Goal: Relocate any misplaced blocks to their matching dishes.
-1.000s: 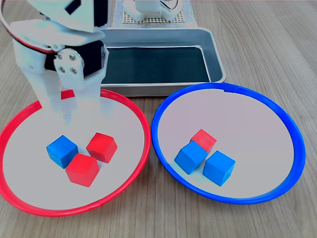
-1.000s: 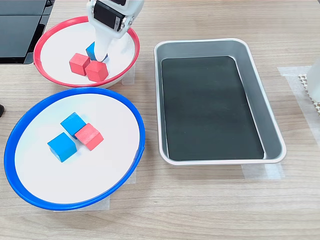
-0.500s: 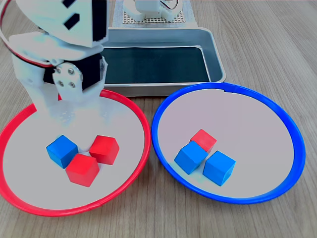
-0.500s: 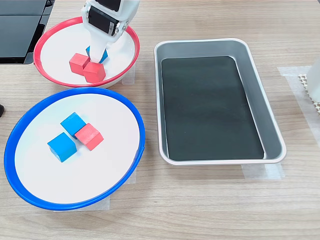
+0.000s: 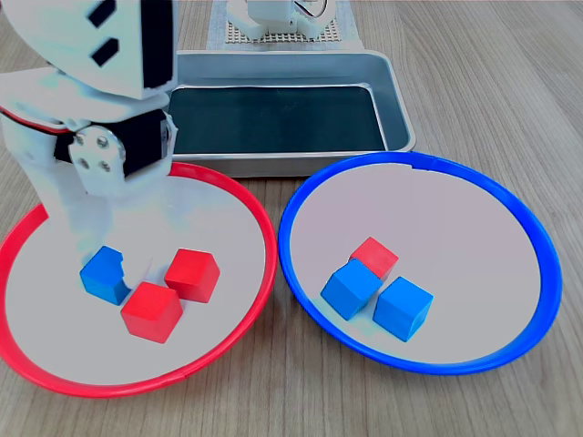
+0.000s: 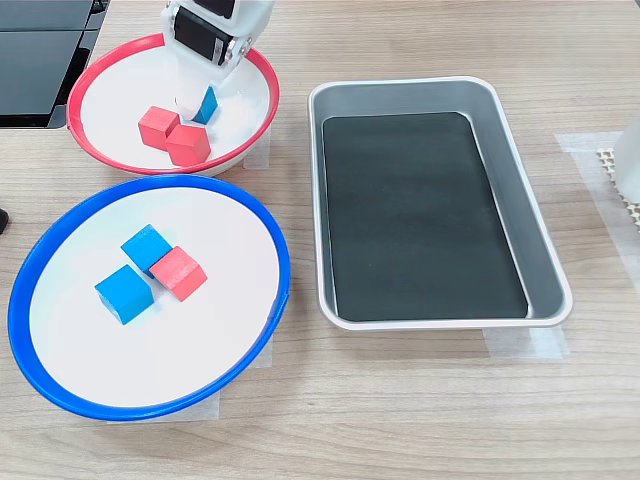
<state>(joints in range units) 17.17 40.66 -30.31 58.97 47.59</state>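
Note:
The red-rimmed dish (image 5: 265, 238) (image 6: 88, 82) holds two red blocks (image 5: 192, 273) (image 5: 152, 311) (image 6: 175, 135) and one blue block (image 5: 100, 276) (image 6: 207, 104). My white gripper (image 5: 102, 259) (image 6: 198, 100) is lowered into this dish, open, with its fingers on either side of the blue block, which still rests on the dish. The blue-rimmed dish (image 5: 539, 238) (image 6: 281, 250) holds two blue blocks (image 5: 350, 288) (image 5: 403, 308) (image 6: 125, 292) and one red block (image 5: 374, 256) (image 6: 178, 272), one blue block slightly apart from the other two.
A rectangular grey metal tray (image 5: 402, 118) (image 6: 530, 215) with a dark floor lies beside the dishes. A white base on a mesh mat (image 5: 273, 23) stands behind the tray in the first exterior view. The arm's body hides part of the red-rimmed dish.
The gripper has moved toward the first exterior view's left and down onto the blue block. That block shifted slightly left and turned. One red block in the red-rimmed dish also shifted slightly; the other blocks stayed put.

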